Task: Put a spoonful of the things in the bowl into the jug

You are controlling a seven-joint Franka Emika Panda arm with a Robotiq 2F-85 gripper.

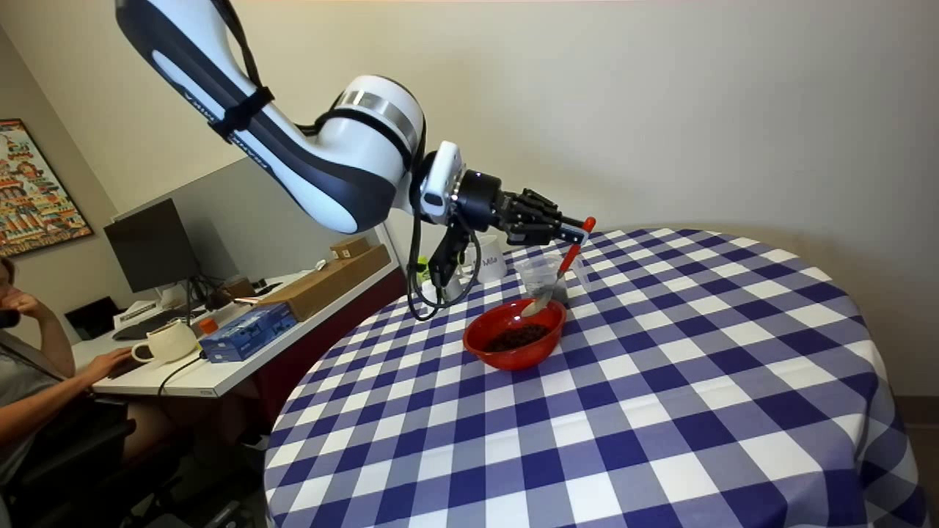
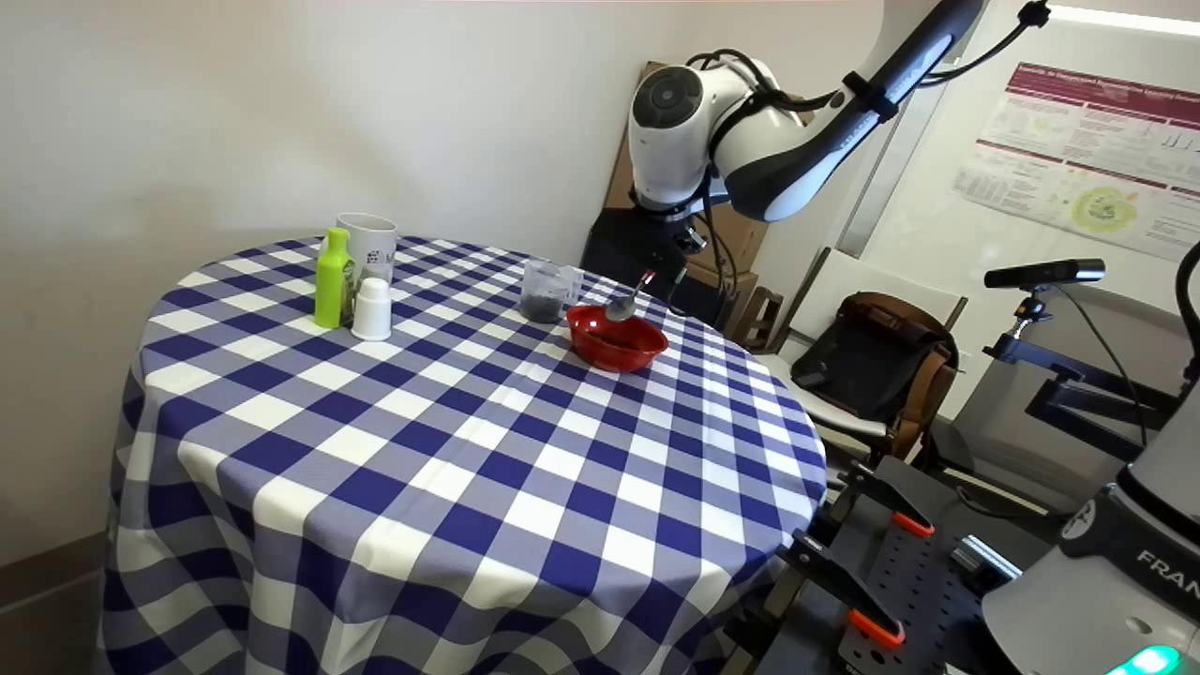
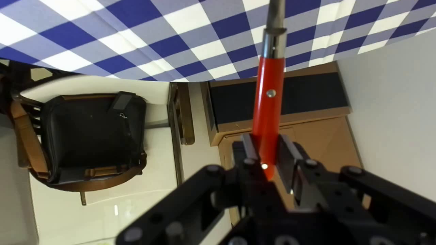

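Note:
A red bowl (image 1: 513,360) with dark small pieces (image 1: 518,336) in it stands on the checked table; the bowl also shows in an exterior view (image 2: 614,356). My gripper (image 1: 579,232) is shut on the red handle of a spoon (image 1: 569,259), near the handle's end, as the wrist view shows at the fingertips (image 3: 267,149). The spoon slants down, its metal head (image 2: 621,308) at the bowl; I cannot tell whether it touches the bowl or carries anything. A clear plastic jug (image 2: 551,286) with dark contents at its bottom stands beside the bowl, partly behind the spoon in an exterior view (image 1: 538,273).
A white mug (image 2: 368,246), a green bottle (image 2: 332,281) and a white container (image 2: 372,311) stand together on the table. A wall runs behind the round table (image 2: 450,525). A chair with a black bag (image 2: 858,352) is beyond the table edge. A cable loop hangs below my wrist.

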